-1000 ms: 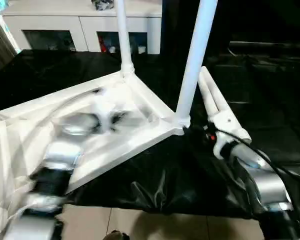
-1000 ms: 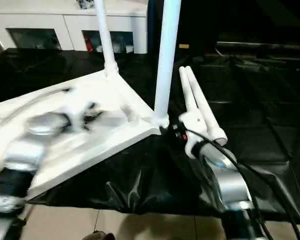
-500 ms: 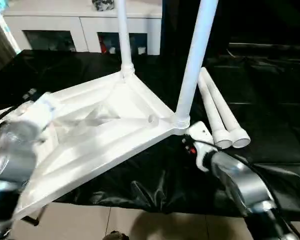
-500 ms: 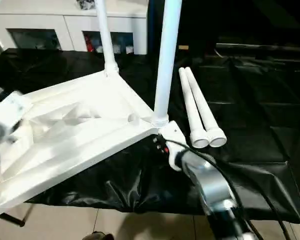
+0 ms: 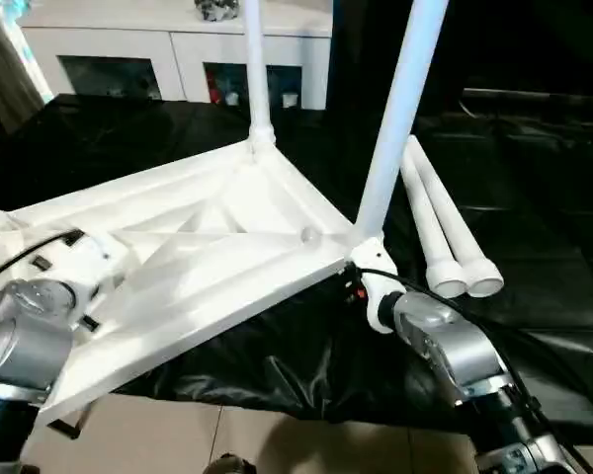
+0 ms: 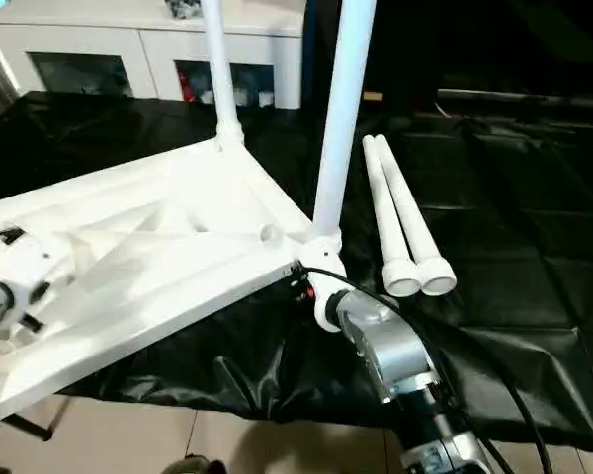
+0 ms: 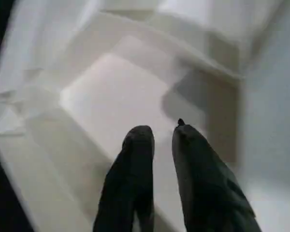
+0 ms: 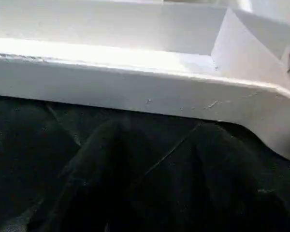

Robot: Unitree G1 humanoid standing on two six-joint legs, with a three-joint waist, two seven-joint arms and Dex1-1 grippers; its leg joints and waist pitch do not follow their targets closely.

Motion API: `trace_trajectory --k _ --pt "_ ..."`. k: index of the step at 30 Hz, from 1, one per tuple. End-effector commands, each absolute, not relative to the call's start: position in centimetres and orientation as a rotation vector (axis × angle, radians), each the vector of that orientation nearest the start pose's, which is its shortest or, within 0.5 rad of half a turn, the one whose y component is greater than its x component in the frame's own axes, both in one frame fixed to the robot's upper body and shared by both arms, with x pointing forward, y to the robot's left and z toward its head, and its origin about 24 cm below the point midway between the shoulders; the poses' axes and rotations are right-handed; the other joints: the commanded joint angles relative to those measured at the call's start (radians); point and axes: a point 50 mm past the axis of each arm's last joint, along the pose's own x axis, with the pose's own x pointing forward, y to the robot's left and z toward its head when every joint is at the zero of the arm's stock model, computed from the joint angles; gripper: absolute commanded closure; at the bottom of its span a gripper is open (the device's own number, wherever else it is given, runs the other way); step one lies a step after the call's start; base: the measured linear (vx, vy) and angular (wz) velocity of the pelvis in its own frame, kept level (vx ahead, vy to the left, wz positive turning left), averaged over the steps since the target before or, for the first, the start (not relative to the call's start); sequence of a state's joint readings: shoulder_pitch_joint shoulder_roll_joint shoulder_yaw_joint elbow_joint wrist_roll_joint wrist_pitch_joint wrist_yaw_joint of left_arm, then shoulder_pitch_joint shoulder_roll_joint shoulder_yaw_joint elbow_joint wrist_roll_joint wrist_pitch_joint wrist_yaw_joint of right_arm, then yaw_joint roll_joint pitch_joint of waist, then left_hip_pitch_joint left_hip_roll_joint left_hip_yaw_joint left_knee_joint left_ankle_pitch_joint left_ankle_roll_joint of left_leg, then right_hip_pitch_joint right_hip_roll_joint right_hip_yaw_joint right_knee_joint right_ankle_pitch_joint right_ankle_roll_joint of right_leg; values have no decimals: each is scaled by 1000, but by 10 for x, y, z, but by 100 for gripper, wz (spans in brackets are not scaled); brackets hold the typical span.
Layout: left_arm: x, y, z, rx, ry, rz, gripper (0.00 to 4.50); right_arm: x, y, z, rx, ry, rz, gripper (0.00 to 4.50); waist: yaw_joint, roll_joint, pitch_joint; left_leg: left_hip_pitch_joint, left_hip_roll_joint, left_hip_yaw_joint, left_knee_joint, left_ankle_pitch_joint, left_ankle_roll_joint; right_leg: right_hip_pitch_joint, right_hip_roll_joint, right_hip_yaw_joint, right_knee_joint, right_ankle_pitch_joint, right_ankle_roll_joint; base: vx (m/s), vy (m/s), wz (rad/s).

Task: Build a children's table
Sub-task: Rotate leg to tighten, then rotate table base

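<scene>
The children's table lies upside down: its white tabletop (image 5: pixel 208 247) shows its ribbed underside and juts over the front edge of the black-covered work table (image 5: pixel 544 197). One leg (image 5: pixel 258 69) stands in the far corner socket. Another (image 5: pixel 395 118) stands in the near right socket. Two loose legs (image 5: pixel 430 207) lie side by side to the right. My left gripper (image 7: pixel 158 133) hovers over the ribs near the tabletop's left end, its fingers a narrow gap apart around nothing. My right gripper (image 8: pixel 162 133) is open just below the tabletop's rim (image 8: pixel 135 92) by the near right corner.
A white cabinet (image 5: pixel 178 49) with dark compartments stands behind the work table. Light floor tiles (image 5: pixel 227 434) show below the table's front edge. The black cover hangs in folds under the overhanging tabletop.
My right arm has left the loose legs' flared ends and swung left to the tabletop's near right corner. My left arm has drawn back from the tabletop's middle to its left end.
</scene>
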State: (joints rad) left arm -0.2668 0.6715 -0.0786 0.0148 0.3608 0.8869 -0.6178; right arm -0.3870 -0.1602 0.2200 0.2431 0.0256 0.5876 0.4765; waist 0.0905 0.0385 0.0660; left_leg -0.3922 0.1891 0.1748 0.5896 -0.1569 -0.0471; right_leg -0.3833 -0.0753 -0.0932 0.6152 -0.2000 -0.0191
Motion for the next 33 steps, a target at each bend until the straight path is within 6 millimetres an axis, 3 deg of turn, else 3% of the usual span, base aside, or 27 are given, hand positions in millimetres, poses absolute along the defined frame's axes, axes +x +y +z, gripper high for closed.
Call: trace_trajectory --k 1,2,4,5,7,9,13,15,17,18,19,20,24,25,28,29,33 --pt "270 274 73 723 849 -216 394 302 -101 28 -176 535 640 206 1 9 -69 32 43 -28 -81 -339 -41 25 -79 62 -80 -227 -170 0 0 0" --pt "269 271 72 723 857 -248 422 302 -101 27 -173 536 637 217 1 6 -69 31 44 -28 -83 -336 -39 24 -79 62 -80 -240 -167 0 0 0" --pt "267 266 71 721 871 -315 432 303 -100 27 -167 535 628 230 2 10 -69 33 46 -29 -83 -330 -40 22 -81 63 -79 -245 -166 0 0 0" --pt "265 260 70 717 878 -376 438 304 -99 26 -161 535 623 251 0 1 -68 34 46 -28 -84 -339 -42 21 -80 63 -82 -257 -165 0 0 0" --pt "264 252 69 701 875 -457 444 305 -97 25 -156 537 626 253 1 3 -67 34 46 -28 -85 -338 -45 20 -81 64 -80 -266 -165 0 0 0" --pt "263 239 70 678 862 -571 450 307 -94 24 -157 536 628 285 1 2 -68 38 46 -28 -85 -348 -51 18 -81 65 -80 -266 -164 0 0 0" --pt "263 215 77 631 803 -761 450 312 -91 27 -155 521 634 316 -2 -5 -65 39 45 -28 -87 -378 -59 17 -83 66 -85 -319 -154 0 0 0" --pt "265 204 82 613 764 -829 450 314 -90 28 -151 515 636 316 -3 -4 -65 39 43 -26 -86 -374 -61 17 -83 67 -86 -324 -151 0 0 0" --pt "270 197 84 588 741 -854 450 316 -89 29 -153 513 639 342 -5 -4 -66 38 44 -27 -87 -373 -64 19 -82 67 -85 -319 -151 0 0 0" --pt "273 192 86 577 724 -871 450 317 -89 29 -155 510 643 356 -7 2 -67 38 44 -27 -86 -370 -68 20 -80 66 -82 -307 -152 0 0 0" --pt "275 188 87 574 712 -890 450 318 -88 30 -155 506 649 356 -8 -1 -68 40 42 -26 -84 -368 -69 19 -79 66 -83 -298 -155 0 0 0" --pt "278 183 88 575 700 -912 450 319 -87 31 -158 499 660 371 -7 5 -68 38 42 -26 -83 -362 -68 21 -80 66 -83 -292 -157 0 0 0" --pt "281 174 88 567 684 -965 450 322 -87 33 -168 488 665 403 -12 1 -72 33 40 -24 -80 -332 -62 28 -77 65 -78 -244 -167 0 0 0" --pt "283 170 87 566 677 -981 450 323 -87 34 -168 483 663 403 -15 6 -73 33 39 -23 -79 -316 -57 29 -75 65 -78 -225 -169 0 0 0" --pt "291 161 85 570 653 -982 450 326 -87 37 -167 473 658 419 -20 5 -75 31 39 -22 -75 -281 -50 33 -72 64 -72 -174 -185 0 0 0" --pt "296 159 84 575 641 -968 450 326 -86 39 -164 467 659 443 -21 5 -76 33 39 -21 -75 -284 -50 33 -72 64 -72 -171 -186 0 0 0" --pt "317 152 83 593 590 -876 450 328 -85 42 -160 449 663 449 -24 -2 -73 34 40 -19 -76 -307 -46 33 -73 64 -80 -213 -179 0 0 0"
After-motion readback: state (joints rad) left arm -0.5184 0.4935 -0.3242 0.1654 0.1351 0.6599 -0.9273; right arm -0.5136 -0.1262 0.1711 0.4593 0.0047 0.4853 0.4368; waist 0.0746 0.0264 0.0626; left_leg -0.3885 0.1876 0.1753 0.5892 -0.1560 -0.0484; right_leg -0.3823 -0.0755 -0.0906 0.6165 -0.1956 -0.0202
